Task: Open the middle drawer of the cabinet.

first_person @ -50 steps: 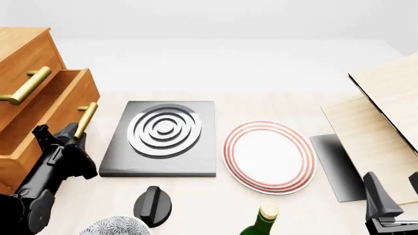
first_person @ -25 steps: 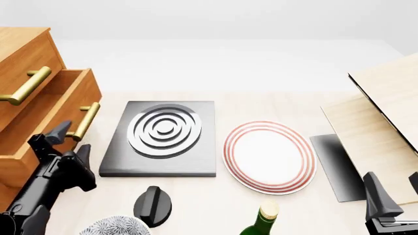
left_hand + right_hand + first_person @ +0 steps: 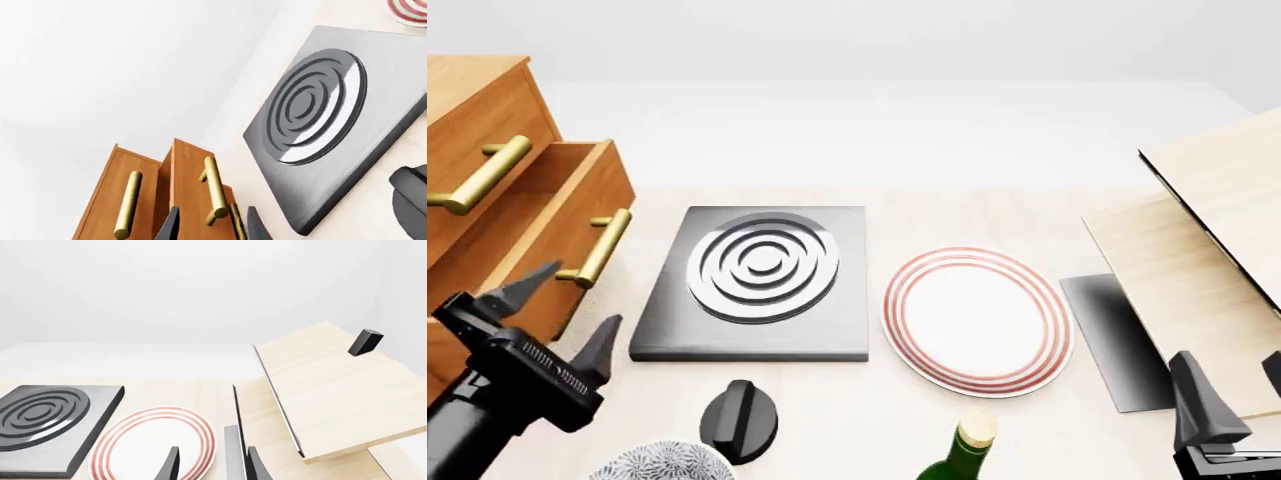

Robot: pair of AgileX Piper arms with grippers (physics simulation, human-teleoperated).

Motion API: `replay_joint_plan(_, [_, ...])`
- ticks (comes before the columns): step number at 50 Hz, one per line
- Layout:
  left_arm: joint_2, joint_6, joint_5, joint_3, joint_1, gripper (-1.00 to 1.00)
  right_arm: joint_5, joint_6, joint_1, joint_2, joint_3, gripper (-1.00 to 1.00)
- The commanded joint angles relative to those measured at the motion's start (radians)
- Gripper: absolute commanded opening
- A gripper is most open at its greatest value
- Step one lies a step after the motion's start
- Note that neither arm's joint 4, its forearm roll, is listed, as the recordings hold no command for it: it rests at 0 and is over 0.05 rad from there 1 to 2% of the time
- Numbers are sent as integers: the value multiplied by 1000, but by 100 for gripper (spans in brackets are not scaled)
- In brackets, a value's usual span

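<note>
Now the left hand (image 3: 550,318) hangs wide open, tilted, just beside the middle drawer (image 3: 527,225).

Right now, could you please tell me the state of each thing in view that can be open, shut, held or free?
middle drawer: pulled out, open, nothing gripping its handle.
cabinet: standing on the table, one drawer out.
left gripper: open, holding nothing, clear of the handle.
right gripper: open, holding nothing.
plate: empty, flat on the table.
bottle: upright, its stopper in.
</note>
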Motion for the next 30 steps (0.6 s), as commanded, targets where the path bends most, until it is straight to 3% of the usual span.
replay_joint_plan(1, [-253,-320,542,-202,-157,100,0,0,0,0,0,100])
replay_joint_plan(8, [-279,-533,760,-410,-214,100,0,0,0,0,0,100])
replay_joint_plan(15, [-296,-668,869,-534,-244,100,0,0,0,0,0,100])
replay_joint_plan(18, [-299,-693,888,-571,-208,100,0,0,0,0,0,100])
replay_joint_plan(23, [-262,-830,944,-652,-162,100,0,0,0,0,0,100])
replay_joint_plan(30, [-290,-879,1022,-700,-114,100,0,0,0,0,0,100])
